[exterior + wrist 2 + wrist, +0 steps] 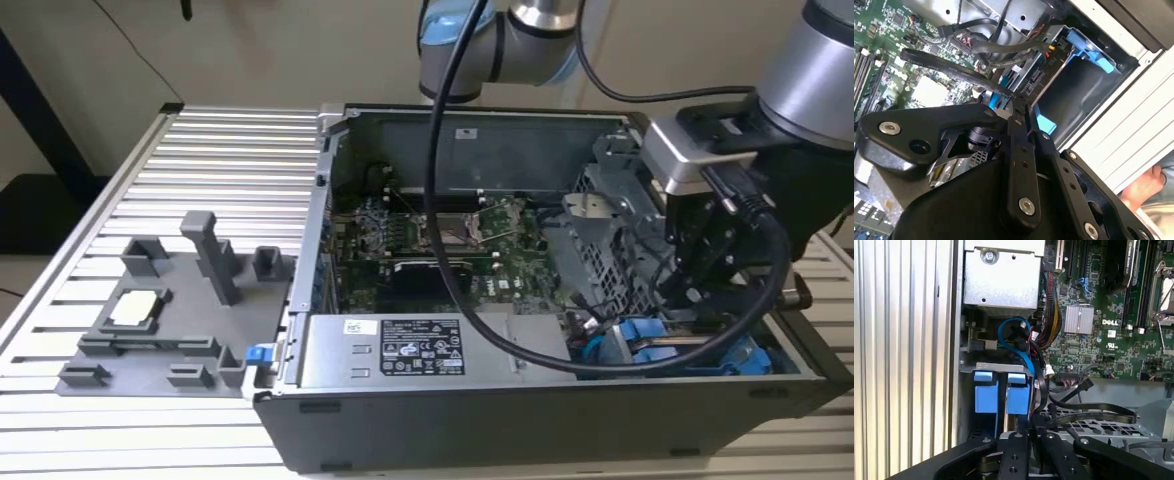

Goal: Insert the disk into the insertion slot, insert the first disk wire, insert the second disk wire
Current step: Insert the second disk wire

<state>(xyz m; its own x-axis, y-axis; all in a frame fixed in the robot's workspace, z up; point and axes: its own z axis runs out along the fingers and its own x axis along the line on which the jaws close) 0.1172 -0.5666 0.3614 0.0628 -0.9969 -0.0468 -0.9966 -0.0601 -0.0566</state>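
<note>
Disk [1002, 399] sat in the insertion slot [996, 369], blue carrier tabs showing, so the first step looked done. Gripper [1016, 106] hung directly over it, jaws nearly closed; whether they pinched a black wire [954, 69] I couldn't tell. Both wires judged outstanding.

The arm [787, 150] reaches down into the open computer case [534, 420] at the exterior view's right. A grey fixture [167, 320] sits on the ribbed surface [227, 150] at the left.

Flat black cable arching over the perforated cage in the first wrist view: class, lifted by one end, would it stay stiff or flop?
Probably floppy: the cable already bends in a loose loop. Likely light, being a thin ribbon. It may spring back somewhat, since it arches above the perforated cage.
</note>
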